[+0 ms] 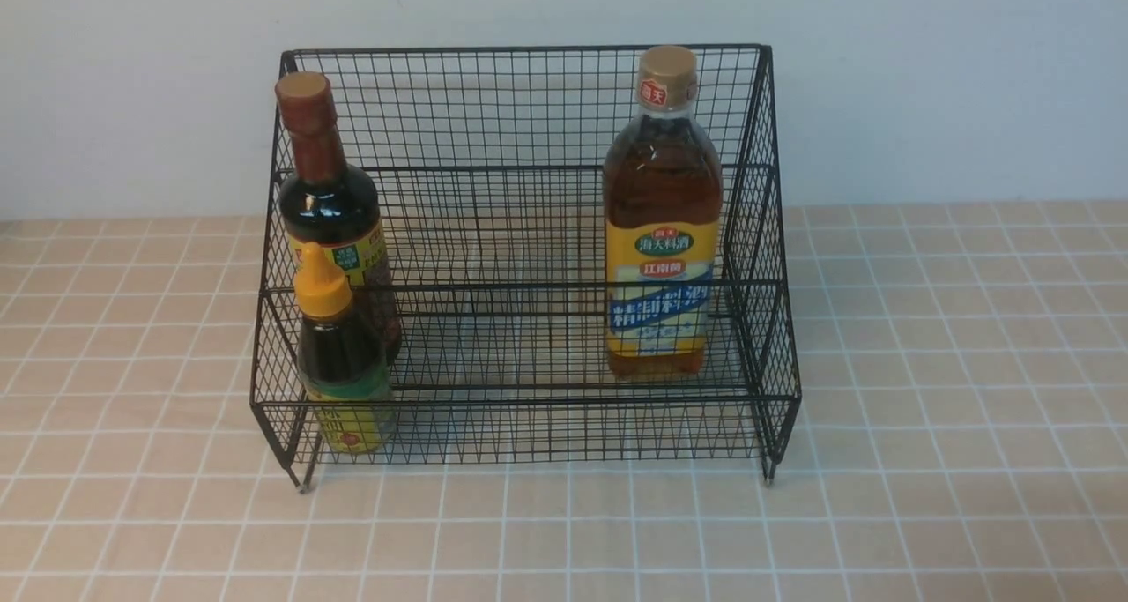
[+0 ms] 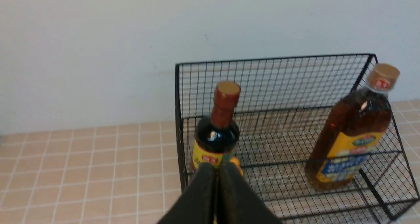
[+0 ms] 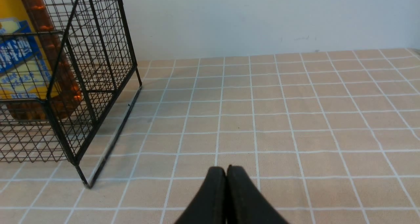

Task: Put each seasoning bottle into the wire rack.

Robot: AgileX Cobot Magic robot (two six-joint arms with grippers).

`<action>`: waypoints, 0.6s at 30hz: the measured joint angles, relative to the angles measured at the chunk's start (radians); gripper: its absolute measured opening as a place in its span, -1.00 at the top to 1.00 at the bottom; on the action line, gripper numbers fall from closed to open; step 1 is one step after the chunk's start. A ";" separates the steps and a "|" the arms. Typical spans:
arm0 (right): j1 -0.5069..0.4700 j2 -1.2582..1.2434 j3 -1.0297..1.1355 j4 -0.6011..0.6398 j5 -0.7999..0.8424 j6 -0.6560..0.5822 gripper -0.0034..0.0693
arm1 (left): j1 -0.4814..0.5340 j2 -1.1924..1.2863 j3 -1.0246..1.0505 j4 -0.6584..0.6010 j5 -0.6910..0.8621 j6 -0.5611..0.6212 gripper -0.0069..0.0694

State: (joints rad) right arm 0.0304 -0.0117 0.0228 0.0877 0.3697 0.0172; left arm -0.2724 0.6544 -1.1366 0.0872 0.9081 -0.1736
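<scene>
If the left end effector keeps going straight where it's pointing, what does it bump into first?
Probably the dark long-necked bottle, which rises just past the shut left end effector. The small yellow-capped bottle stands right in front of it. Depth is hard to judge.

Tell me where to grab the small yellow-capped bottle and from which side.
Grip the small bottle at its shoulder just under the yellow nozzle cap, coming from above. It stands upright in the wire rack front tier, with mesh covering its lower body and the dark long-necked bottle close behind, so only the top looks freely reachable.
</scene>
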 joint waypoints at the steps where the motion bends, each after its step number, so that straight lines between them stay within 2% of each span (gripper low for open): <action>1: 0.000 0.000 0.000 0.000 0.000 0.000 0.95 | 0.000 -0.025 0.035 -0.015 0.001 -0.001 0.84; 9: 0.000 0.000 0.000 0.000 0.000 0.000 0.95 | 0.000 -0.208 0.212 -0.138 0.076 0.004 0.84; 18: 0.000 0.000 0.000 0.000 0.000 0.000 0.95 | 0.000 -0.251 0.227 -0.146 0.078 0.074 0.84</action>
State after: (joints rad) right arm 0.0304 -0.0117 0.0228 0.0877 0.3697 0.0172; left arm -0.2724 0.4036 -0.9100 -0.0591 0.9858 -0.0996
